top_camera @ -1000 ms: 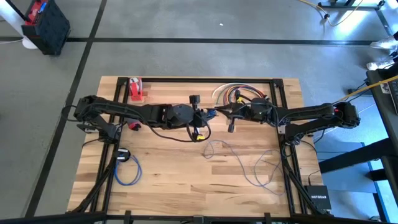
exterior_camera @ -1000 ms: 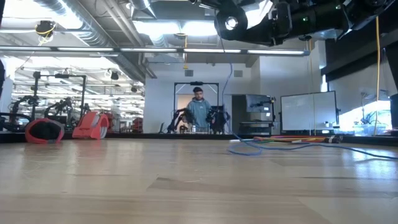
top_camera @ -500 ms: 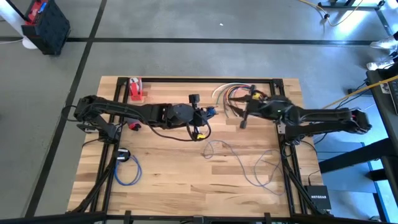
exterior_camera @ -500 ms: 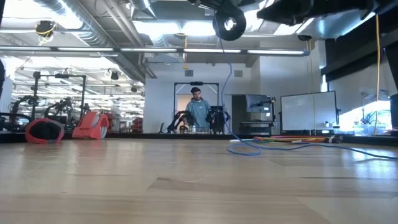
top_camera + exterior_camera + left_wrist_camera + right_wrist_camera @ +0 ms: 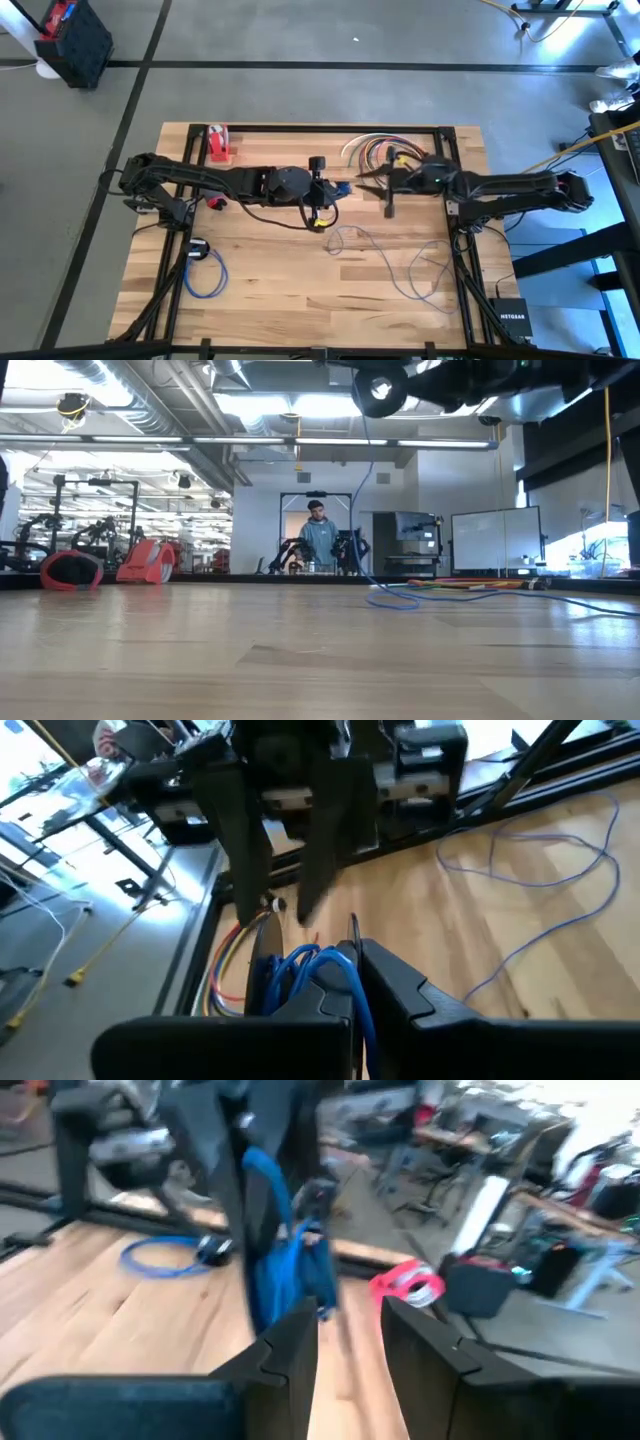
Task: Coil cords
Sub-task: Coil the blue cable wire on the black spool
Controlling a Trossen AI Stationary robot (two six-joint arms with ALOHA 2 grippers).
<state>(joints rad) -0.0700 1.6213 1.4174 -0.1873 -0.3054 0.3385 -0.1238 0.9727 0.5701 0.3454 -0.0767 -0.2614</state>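
My left gripper (image 5: 333,187) hovers above the table's middle, shut on a bunch of blue cord loops (image 5: 300,975). From it the blue cord (image 5: 362,480) hangs down to the table and trails in loose curves (image 5: 400,265) toward the near right. My right gripper (image 5: 375,185) is just right of the left one, open, and holds nothing (image 5: 350,1340). In the left wrist view its two fingers (image 5: 240,850) stand apart beyond the coil. A bundle of coloured cords (image 5: 375,150) lies at the far edge. My left gripper pinches several loops of the blue cord (image 5: 335,970) between its two fingers. The fingers come roughly level from the table's left, tipped slightly down. The loops are lifted clear. The remaining cord hangs slack below them, and its far part lies on the table (image 5: 345,238).
A coiled blue cord (image 5: 222,284) with a small black piece (image 5: 197,248) lies near the left front. A red tape dispenser (image 5: 218,145) stands at the far left. Black frame rails (image 5: 455,230) run along the table's sides. A person (image 5: 320,538) stands in the room beyond.
My right gripper has opened and drawn back from the left gripper toward the table's right edge, rising a little. The blue loops stay in my left gripper, which has kept its place.
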